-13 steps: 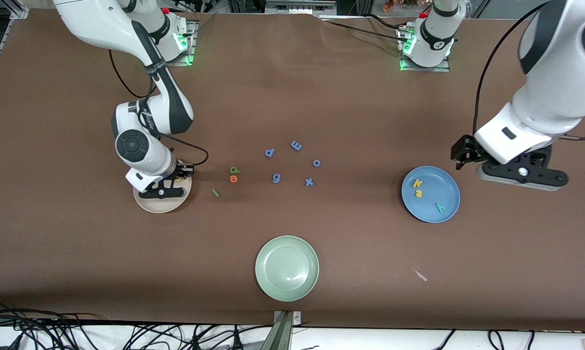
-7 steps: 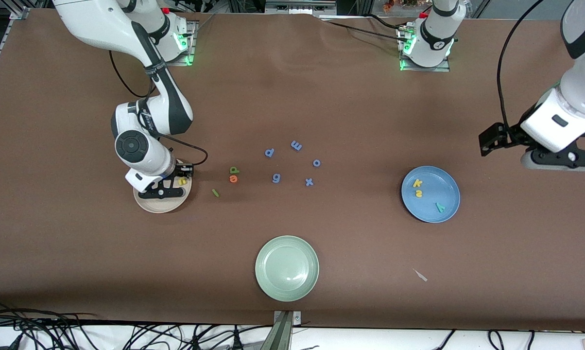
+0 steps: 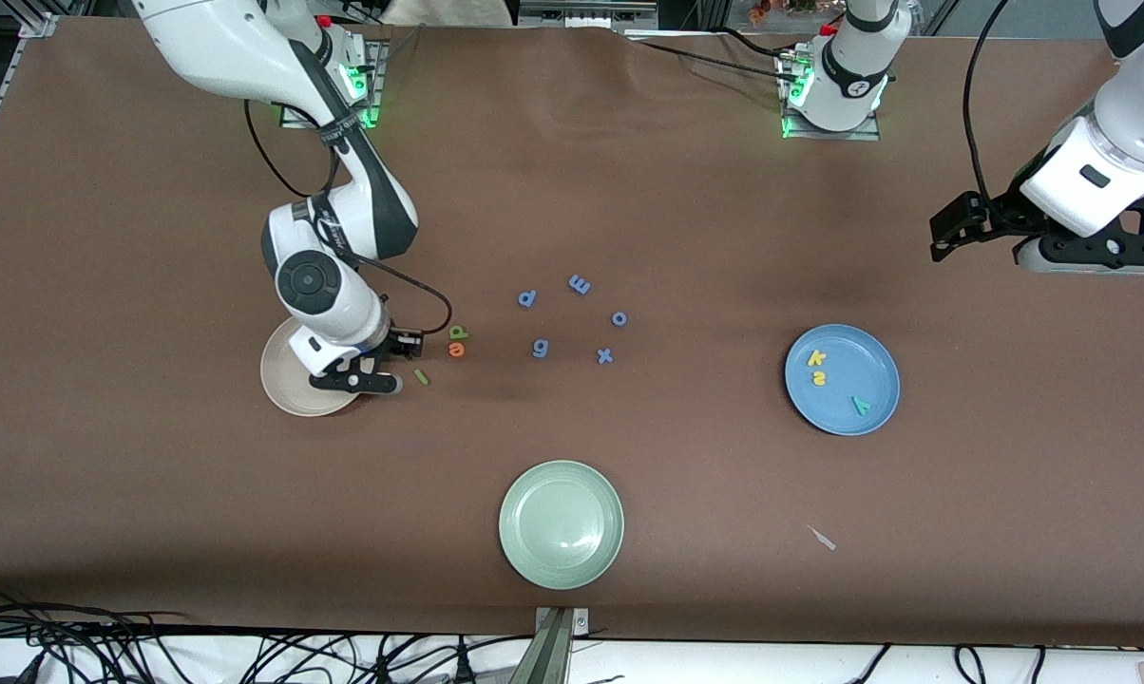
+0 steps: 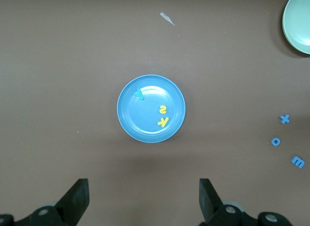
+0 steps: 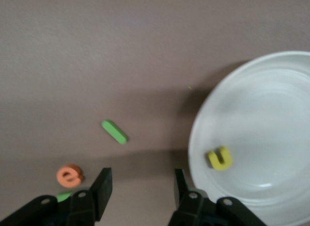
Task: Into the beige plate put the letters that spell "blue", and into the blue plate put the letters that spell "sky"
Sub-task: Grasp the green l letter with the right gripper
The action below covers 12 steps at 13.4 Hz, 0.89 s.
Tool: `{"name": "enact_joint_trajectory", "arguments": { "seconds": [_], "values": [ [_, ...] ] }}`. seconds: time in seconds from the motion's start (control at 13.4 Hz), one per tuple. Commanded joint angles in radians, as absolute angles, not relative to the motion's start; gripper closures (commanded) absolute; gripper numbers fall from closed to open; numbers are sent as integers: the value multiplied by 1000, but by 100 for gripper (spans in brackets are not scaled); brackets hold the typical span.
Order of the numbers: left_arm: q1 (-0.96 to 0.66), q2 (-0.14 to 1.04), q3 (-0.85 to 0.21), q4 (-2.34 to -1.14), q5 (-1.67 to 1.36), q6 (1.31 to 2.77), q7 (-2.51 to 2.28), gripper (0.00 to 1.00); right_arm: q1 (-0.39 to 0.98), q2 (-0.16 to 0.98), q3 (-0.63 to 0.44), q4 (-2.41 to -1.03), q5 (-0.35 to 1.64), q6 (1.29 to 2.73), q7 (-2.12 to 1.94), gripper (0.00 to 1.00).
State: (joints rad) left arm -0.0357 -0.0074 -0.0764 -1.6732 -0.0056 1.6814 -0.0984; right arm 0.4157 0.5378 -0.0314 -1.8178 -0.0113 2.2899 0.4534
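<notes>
Looking like robotics lab: two arm bases glowing green along top edge, brown-covered table filling frame, black cables tangling at lower left, metal framing showing at upper edge.

Plates: three, namely beige plate, blue plate and pale green plate. Foam letters: twelve, comprising five blue-purple letters, three in the blue plate, four by the right gripper.

Right gripper low above the table, fingers apart, empty; left gripper raised, wide open
</notes>
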Motion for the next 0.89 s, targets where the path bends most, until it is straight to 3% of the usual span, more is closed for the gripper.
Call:
{"name": "enact_joint_trajectory", "arguments": {
  "seconds": [0.0,0.15,0.82],
  "values": [
    [-41,-31,-77,-1687,-28,1692,-100,0,423,652,-32,-1680,-2,2287,509,40],
    [-38,-35,-77,-1687,-28,1683,-95,0,454,702,-32,-1626,-5,2289,624,40],
    [-29,-32,-67,-1667,-26,1641,-87,0,459,733,-34,-1650,-5,2322,647,39]
  ]
}}
